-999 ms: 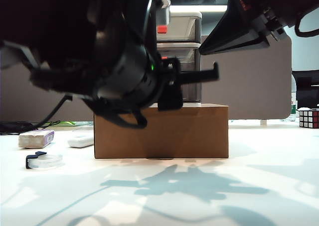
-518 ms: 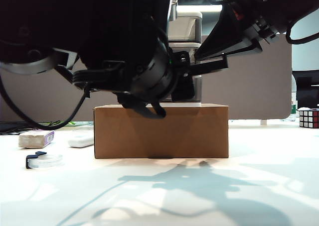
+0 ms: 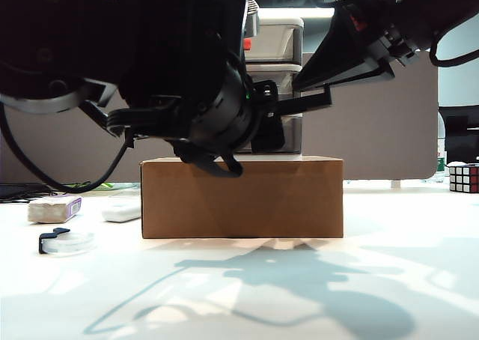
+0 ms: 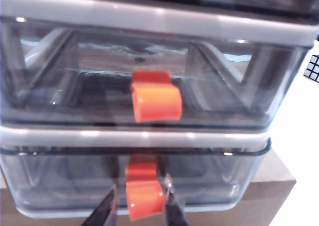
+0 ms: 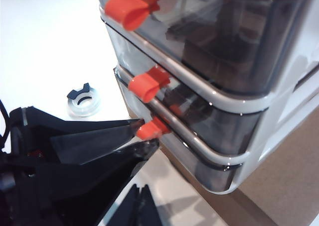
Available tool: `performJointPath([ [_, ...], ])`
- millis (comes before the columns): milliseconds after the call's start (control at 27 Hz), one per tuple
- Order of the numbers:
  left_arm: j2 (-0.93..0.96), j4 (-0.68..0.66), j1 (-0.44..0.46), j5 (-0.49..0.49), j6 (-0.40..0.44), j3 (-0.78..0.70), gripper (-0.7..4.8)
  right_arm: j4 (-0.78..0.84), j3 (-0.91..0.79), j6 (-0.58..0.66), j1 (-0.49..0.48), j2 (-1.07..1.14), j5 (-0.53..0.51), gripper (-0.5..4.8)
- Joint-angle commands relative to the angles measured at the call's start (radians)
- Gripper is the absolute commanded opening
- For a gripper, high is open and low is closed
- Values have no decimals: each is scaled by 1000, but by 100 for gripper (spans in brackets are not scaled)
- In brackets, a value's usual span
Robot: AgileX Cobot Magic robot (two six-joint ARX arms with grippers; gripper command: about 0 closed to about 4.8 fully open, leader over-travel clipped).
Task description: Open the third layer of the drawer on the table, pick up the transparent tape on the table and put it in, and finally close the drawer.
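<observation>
A wide white desk (image 3: 389, 280) is seen under bright light, crossed by arm shadows, with a grey partition behind. On it a brown cardboard box (image 3: 242, 198) carries the drawer (image 3: 281, 85). The left gripper (image 4: 139, 206) is open around the red-orange tab of the third layer (image 4: 60, 186) — its fingers either side of the tab. The right gripper (image 5: 137, 136) hangs close by; it is shut and empty. The transparent tape (image 3: 66, 241) lies on the desk left of the box, near a purple-labelled block (image 3: 54, 208) — the label's writing is unreadable.
</observation>
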Motion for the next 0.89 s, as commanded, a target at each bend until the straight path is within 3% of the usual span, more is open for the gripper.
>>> performJointPath([
  [37, -1, 2, 2, 5, 4, 7, 112, 21, 7, -6, 1, -2, -2, -5],
  [148, -1, 0, 2, 42, 4, 7, 111, 24, 7, -5, 1, -2, -2, -5],
  [629, 2, 0, 9, 39, 4, 7, 110, 24, 7, -5, 1, -2, -2, -5],
  [740, 2, 0, 9, 39, 4, 7, 51, 46, 7, -5, 1, -2, -2, -5],
  [888, 2, 0, 9, 39, 3, 7, 51, 139, 7, 3, 3, -2, -3, -5],
])
